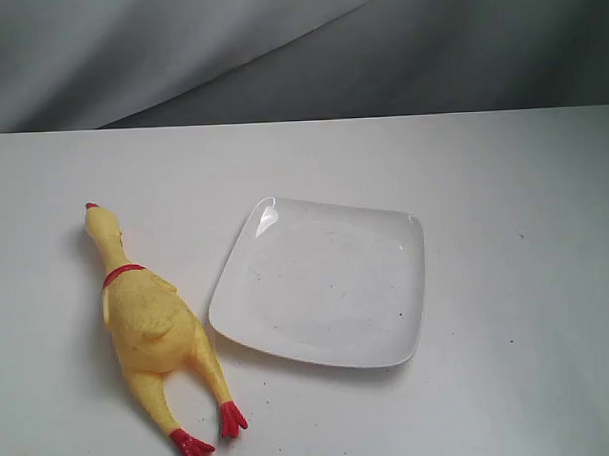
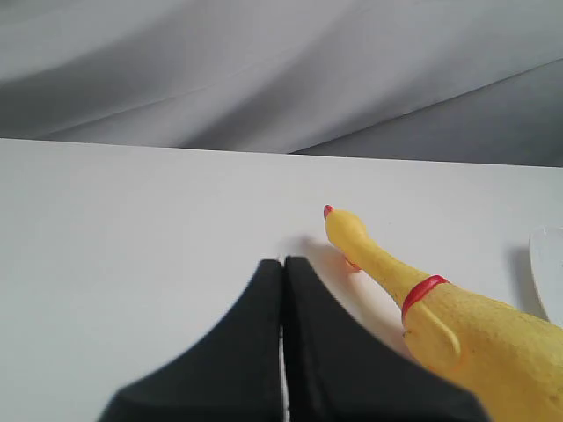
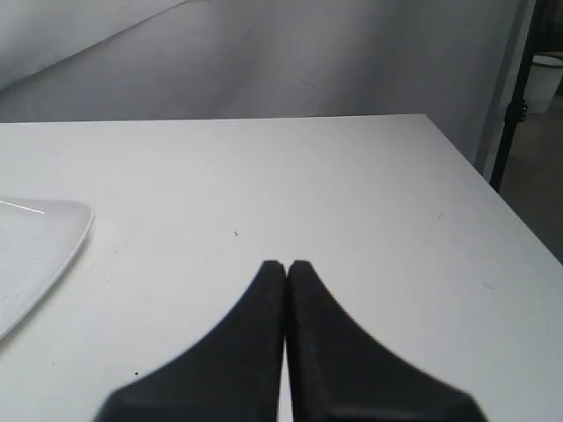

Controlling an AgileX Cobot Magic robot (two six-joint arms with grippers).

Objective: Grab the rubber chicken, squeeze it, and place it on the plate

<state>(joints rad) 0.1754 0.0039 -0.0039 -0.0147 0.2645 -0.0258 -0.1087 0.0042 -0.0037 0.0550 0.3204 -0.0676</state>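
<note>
The yellow rubber chicken [image 1: 148,319] lies flat on the white table at the left, head toward the back, red feet toward the front. Just right of it sits the glossy white square plate [image 1: 288,329], holding nothing. Neither arm shows in the exterior view. In the left wrist view my left gripper [image 2: 283,262] is shut with nothing in it, its black tips close beside the rubber chicken [image 2: 457,325], apart from its neck. My right gripper [image 3: 286,265] is shut and holds nothing over bare table, with a corner of the plate [image 3: 35,242] off to one side.
The white table [image 1: 505,231] ends at a back edge against a grey draped backdrop [image 1: 278,49]. The right wrist view shows the table's side edge [image 3: 493,189] and a dark stand beyond it.
</note>
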